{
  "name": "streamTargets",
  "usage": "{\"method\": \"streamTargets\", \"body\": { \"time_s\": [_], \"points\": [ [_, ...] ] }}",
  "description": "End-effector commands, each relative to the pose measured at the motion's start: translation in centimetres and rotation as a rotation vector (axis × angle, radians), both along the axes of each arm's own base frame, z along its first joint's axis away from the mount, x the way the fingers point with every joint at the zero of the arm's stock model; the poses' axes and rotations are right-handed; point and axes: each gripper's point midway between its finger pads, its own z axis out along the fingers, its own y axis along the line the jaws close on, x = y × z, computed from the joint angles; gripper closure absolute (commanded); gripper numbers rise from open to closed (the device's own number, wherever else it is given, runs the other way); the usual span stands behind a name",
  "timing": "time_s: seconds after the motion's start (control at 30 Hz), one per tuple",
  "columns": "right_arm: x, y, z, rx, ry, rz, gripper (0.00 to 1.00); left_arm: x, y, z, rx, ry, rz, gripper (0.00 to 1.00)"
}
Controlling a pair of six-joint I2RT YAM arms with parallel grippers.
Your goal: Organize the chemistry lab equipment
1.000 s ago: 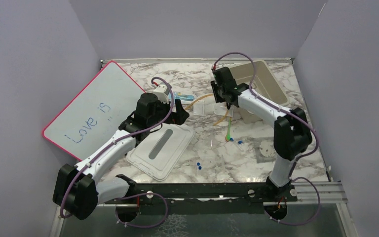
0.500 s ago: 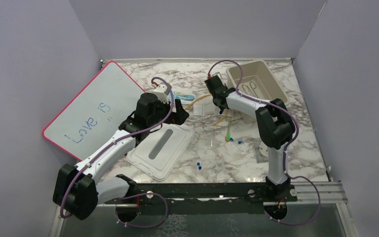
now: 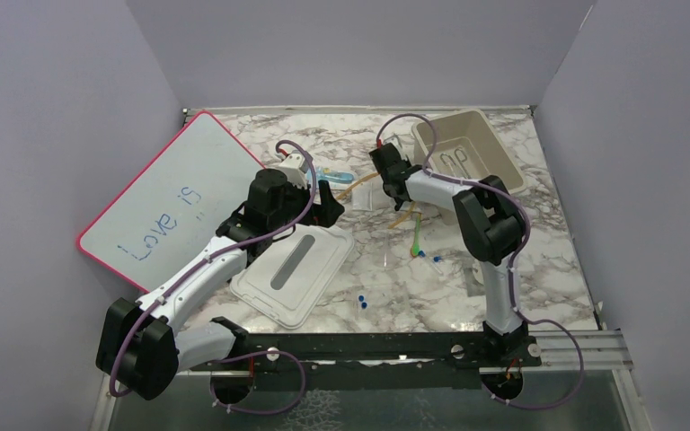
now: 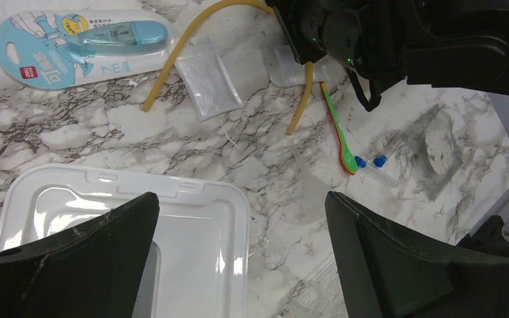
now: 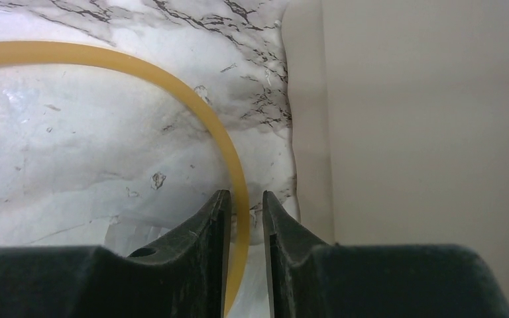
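Right tool (image 5: 245, 199) is down on the table (image 3: 386, 287), just left of the beige bin (image 3: 508, 169). Its two fingers straddle the amber tubing (image 5: 172, 79), and the gap between them is narrow. The tube sits against one finger, with a sliver of daylight on the bin side. Can't tell if it's actually clamped or just around it.

The tubing arcs across the marble between the two arms. One end lies near the blue correction-tape card (image 4: 73, 40) and the other beside the thin green stick (image 4: 337, 126).

Left tool (image 4: 242, 205) is released, fingers wide apart, nothing between them. It hangs over the far edge of the white plastic lid (image 4: 126, 232), which lies flat on the table.

Rest of the lab kit:
- metal forceps (image 3: 454, 160) are inside the bin
- green stick is on the table near the tubing's end, with two blue-capped vials (image 4: 371, 161) just beside its tip
- more blue caps (image 3: 361, 299) sit nearer the arm bases, well apart from the others
- small clear bags (image 4: 207, 86) lie flat next to the tubing
- clear pouch with a pale disc (image 4: 441, 139) is near the right arm

Whiteboard (image 3: 171, 202) with a red frame leans at the left wall.
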Motion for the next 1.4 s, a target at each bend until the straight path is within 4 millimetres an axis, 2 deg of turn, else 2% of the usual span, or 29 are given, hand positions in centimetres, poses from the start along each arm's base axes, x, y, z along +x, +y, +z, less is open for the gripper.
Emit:
{"method": "streamTargets", "body": {
  "time_s": [0.0,0.13,0.23,0.27,0.4,0.5,0.7,0.97,1.2,1.37],
  "points": [
    [0.5,-0.4,-1.1,-0.032,-0.037,-0.046,0.73,0.7,0.0,1.6,-0.002,-0.049,0.011,0.01],
    [0.2,-0.4,-2.1,-0.031,-0.020,-0.050,0.81,0.7,0.1,1.5,0.000,-0.047,0.012,0.01],
    [0.2,-0.1,-2.0,0.000,-0.022,-0.059,0.96,0.8,0.1,1.6,0.000,-0.051,0.015,0.01],
    [0.2,0.0,-1.8,0.012,-0.025,-0.059,0.99,0.8,0.1,1.6,0.001,-0.052,0.015,0.01],
    [0.5,0.8,0.6,0.079,-0.062,-0.059,0.99,0.8,0.1,1.6,0.000,-0.052,0.015,0.01],
    [0.8,1.8,3.7,0.167,-0.109,-0.046,0.99,0.8,0.2,1.6,0.001,-0.052,0.017,0.01],
    [0.5,3.1,11.4,0.345,-0.235,-0.007,0.99,0.8,0.2,1.8,0.000,-0.054,0.019,0.01],
    [-1.1,2.7,21.6,0.482,-0.429,0.052,0.99,0.7,0.2,2.0,-0.004,-0.059,0.018,0.01],
    [-2.9,-0.7,29.3,0.471,-0.595,-0.014,1.00,0.7,0.2,2.1,-0.009,-0.063,0.017,0.01],
    [-4.0,-3.6,33.0,0.440,-0.709,-0.078,0.99,0.6,0.2,2.2,-0.011,-0.063,0.015,0.01]
  ]
}}
